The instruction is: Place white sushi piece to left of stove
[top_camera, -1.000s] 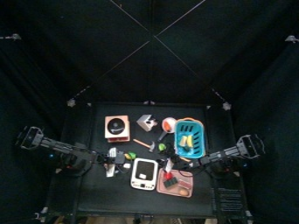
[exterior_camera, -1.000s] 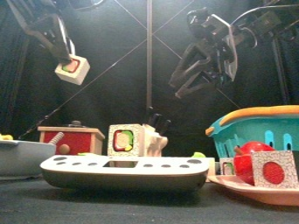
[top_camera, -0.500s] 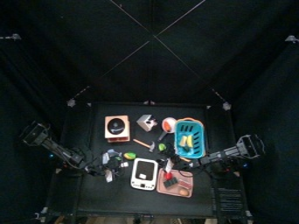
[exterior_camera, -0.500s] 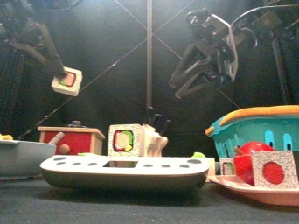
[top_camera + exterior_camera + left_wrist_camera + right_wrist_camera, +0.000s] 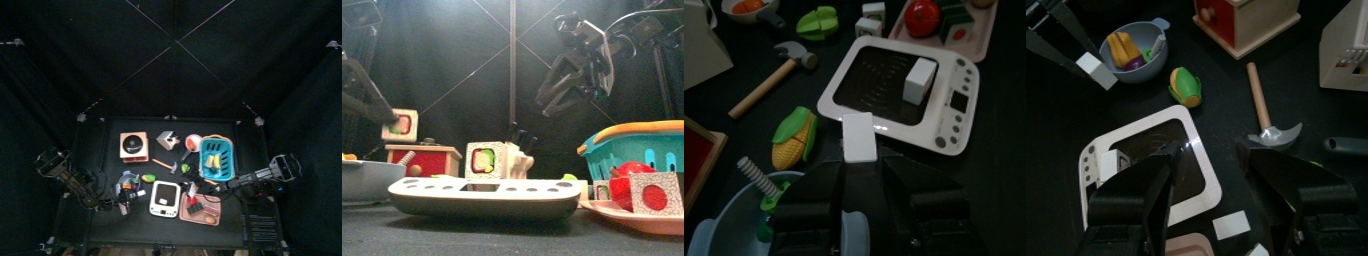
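**Ana:** Where is the white sushi piece (image 5: 857,137) now?

**Ben:** The left gripper (image 5: 858,160) is grasping it. It hangs in the air on the left side, not yet on the surface (image 5: 764,45).

**Ana:** And the stove (image 5: 898,130)?

**Ben:** It lies flat near the front middle, with another sushi block (image 5: 919,79) sitting on top. From the front, the held piece is above the red box (image 5: 422,158), left of the stove.

**Ana:** So which step is this?

**Ben:** I think it is the carry-over step. Next the arm needs to go down to a bare spot just left of the stove, near the toy corn (image 5: 794,136), then let go.

**Ana:** What about the right gripper (image 5: 1216,172)?

**Ben:** It waits high on the right. It looks released and empty, though the view is dark.
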Robot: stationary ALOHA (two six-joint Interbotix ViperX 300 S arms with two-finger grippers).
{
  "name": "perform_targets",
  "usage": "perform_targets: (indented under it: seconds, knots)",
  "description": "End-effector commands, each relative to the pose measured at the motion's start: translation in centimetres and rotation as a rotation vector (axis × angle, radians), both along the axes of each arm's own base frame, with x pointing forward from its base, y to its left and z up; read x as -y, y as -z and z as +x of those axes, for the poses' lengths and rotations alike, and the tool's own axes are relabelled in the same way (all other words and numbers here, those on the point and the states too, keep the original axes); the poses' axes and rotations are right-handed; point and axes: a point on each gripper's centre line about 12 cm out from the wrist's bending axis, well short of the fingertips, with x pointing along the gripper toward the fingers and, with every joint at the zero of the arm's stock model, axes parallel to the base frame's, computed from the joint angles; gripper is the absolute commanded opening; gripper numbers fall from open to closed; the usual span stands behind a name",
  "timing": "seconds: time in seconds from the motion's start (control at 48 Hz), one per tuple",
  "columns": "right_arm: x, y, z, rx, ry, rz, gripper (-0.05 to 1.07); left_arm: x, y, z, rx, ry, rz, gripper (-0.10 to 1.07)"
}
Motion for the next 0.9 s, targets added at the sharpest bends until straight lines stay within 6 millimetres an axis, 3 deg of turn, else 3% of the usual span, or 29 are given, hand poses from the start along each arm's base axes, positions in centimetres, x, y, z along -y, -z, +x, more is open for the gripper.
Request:
perform_targets:
  seconds: [0.0,0.5,0.708,0.875]
  knots:
    - [0.0,-1.3,0.4,0.039,0.002,0.004,0.84,1.1,0.0,0.6,0.007,0.011,0.000,0.56]
    - [0.0,-1.1,0.5,0.033,0.004,0.003,0.84,2.9,4.0,0.7,-0.129,0.017,0.003,0.57]
    - [0.0,-1.1,0.5,0.031,0.004,0.002,0.84,2.9,4.2,0.5,-0.144,0.000,-0.010,0.60]
    - [0.0,-1.1,0.5,0.031,0.002,0.002,0.84,3.2,4.0,0.7,-0.141,0.011,-0.028,0.69]
